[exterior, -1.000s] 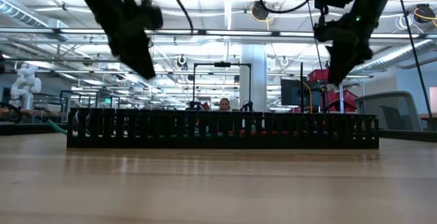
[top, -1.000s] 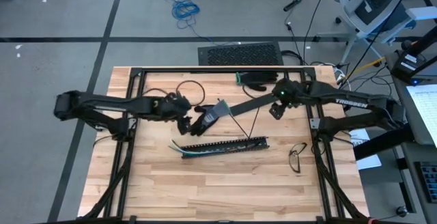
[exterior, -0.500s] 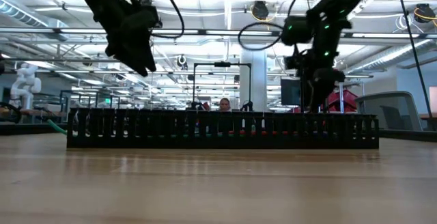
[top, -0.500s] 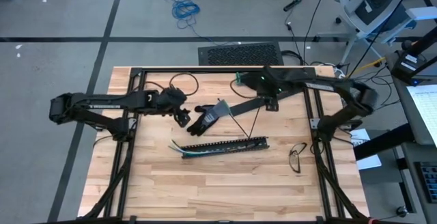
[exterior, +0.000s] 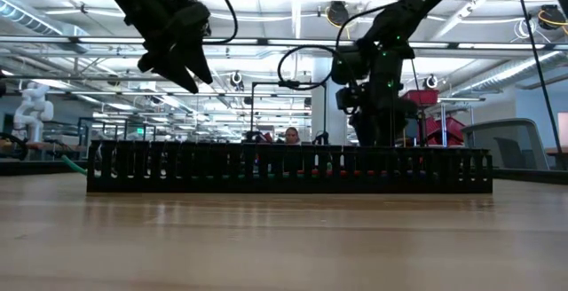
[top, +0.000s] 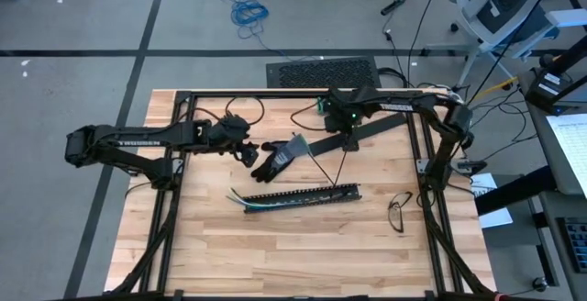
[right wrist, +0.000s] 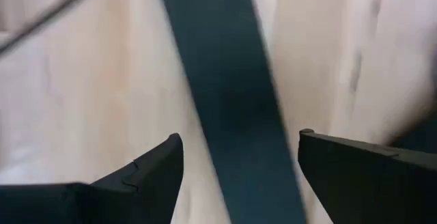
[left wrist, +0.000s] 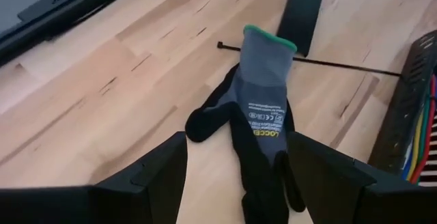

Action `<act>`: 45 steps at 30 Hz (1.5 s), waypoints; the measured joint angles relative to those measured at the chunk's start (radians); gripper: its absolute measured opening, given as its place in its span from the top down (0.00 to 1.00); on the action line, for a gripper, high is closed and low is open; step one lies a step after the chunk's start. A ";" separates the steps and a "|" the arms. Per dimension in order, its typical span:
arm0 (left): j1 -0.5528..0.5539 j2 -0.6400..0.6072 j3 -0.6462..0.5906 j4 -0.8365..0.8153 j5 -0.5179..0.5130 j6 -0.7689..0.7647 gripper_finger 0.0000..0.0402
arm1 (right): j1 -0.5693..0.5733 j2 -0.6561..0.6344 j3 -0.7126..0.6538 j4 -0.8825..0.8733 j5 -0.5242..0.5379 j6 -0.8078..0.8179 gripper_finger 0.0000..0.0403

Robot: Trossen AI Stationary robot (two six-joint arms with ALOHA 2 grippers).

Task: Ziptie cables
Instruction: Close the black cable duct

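The cables (top: pixel 249 206) lie in a long black slotted channel (top: pixel 298 195) at mid table; their coloured strands (left wrist: pixel 422 132) show at its end. A thin black zip tie (left wrist: pixel 328 63) lies flat on the wood beside a grey and black glove (left wrist: pixel 263 115). My left gripper (top: pixel 248 153) hangs open above the table just left of the glove, touching nothing. My right gripper (top: pixel 349 138) hangs open, pointing down over a flat black strip (right wrist: pixel 229 94), which shows between its fingers. The fingers do not touch the strip.
The glove (top: pixel 280 159) lies between the two grippers. The black strip (top: pixel 362 134) runs slanting from the glove toward the far right. A pair of glasses (top: pixel 399 211) lies near the right edge. A black frame (top: pixel 275 94) borders the table's far side.
My right gripper has swung toward the table's left and come down over the black strip, rolling about its own axis as it went. My left gripper has rolled and drawn a little toward the far edge, staying open.
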 joint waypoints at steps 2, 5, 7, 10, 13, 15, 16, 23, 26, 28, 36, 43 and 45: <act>0.000 0.000 0.000 0.000 0.000 -0.027 0.39 | 0.005 -0.003 0.000 0.000 -0.016 0.001 0.33; 0.000 0.000 0.000 0.000 -0.008 -0.052 0.39 | 0.006 -0.019 0.000 0.003 -0.017 -0.011 0.33; 0.000 0.000 0.000 0.001 -0.019 -0.054 0.39 | 0.007 -0.020 -0.002 0.006 -0.020 -0.020 0.33; 0.000 0.000 0.000 0.001 -0.037 -0.054 0.39 | 0.008 -0.011 -0.040 0.015 -0.021 -0.031 0.33; 0.000 0.000 0.000 0.001 -0.057 -0.054 0.39 | 0.013 -0.007 -0.071 0.015 -0.009 -0.047 0.33; 0.000 0.000 0.000 0.002 -0.062 -0.053 0.39 | 0.014 -0.007 -0.078 0.018 0.005 -0.048 0.33; 0.000 0.001 0.000 0.001 -0.066 -0.053 0.39 | 0.014 -0.006 -0.078 0.028 0.012 -0.051 0.33; 0.000 0.001 0.000 0.002 -0.078 -0.053 0.39 | 0.014 -0.006 -0.071 0.064 0.040 -0.077 0.33; 0.000 0.001 0.000 0.002 -0.078 -0.049 0.39 | 0.014 0.011 -0.078 0.067 0.041 -0.084 0.33; 0.000 0.001 0.000 0.003 -0.078 -0.045 0.39 | 0.014 0.034 -0.082 0.076 0.050 -0.109 0.33; -0.008 0.001 0.000 0.003 -0.075 -0.052 0.39 | 0.023 0.070 -0.034 0.040 0.136 -0.095 0.33; -0.015 0.001 0.000 0.003 -0.071 -0.045 0.39 | -0.009 0.042 0.042 0.032 0.147 -0.096 0.33; -0.015 0.001 0.000 0.003 -0.071 -0.045 0.39 | -0.024 0.045 0.040 0.039 0.145 -0.103 0.33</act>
